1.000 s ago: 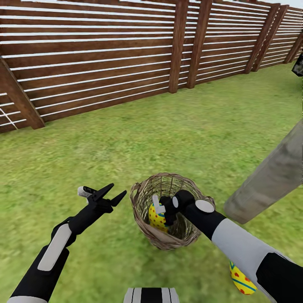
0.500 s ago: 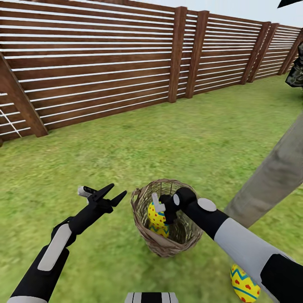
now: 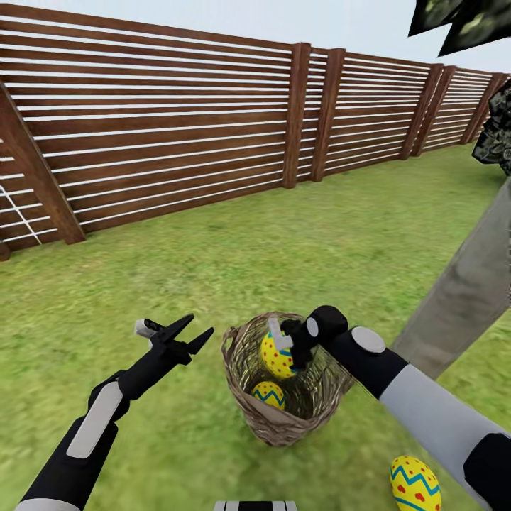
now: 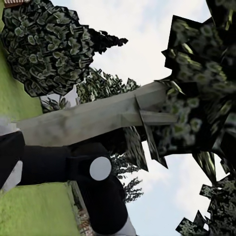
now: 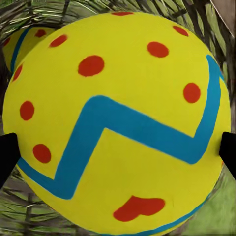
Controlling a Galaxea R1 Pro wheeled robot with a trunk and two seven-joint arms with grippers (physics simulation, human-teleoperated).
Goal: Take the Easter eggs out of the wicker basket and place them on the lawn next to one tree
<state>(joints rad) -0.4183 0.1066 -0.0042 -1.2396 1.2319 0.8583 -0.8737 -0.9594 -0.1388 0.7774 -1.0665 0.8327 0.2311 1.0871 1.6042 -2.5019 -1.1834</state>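
My right gripper [image 3: 286,345] is shut on a yellow Easter egg [image 3: 275,358] with a blue zigzag and red dots, holding it at the rim of the brown wicker basket [image 3: 250,408]. Up close, this egg [image 5: 118,123] sits between the two dark fingertips [image 5: 7,158]. A second egg [image 3: 268,394] lies at the bottom of the basket. A third egg [image 3: 415,485] rests on the lawn [image 3: 213,270] near the foot of the tree trunk [image 3: 468,291]. To the left of the basket my left gripper [image 3: 201,324] hangs open and holds nothing.
A brown slatted fence [image 3: 177,135] runs along the back of the lawn. Dark leaf planes [image 3: 461,21] hang at the upper right. The left wrist view looks across my right arm [image 4: 73,167] to the trunk [image 4: 98,115] and canopy [image 4: 49,44].
My right gripper has lifted its egg from inside the basket up to the rim, uncovering a second egg below. The head camera has tilted upward. The left arm has stayed put.
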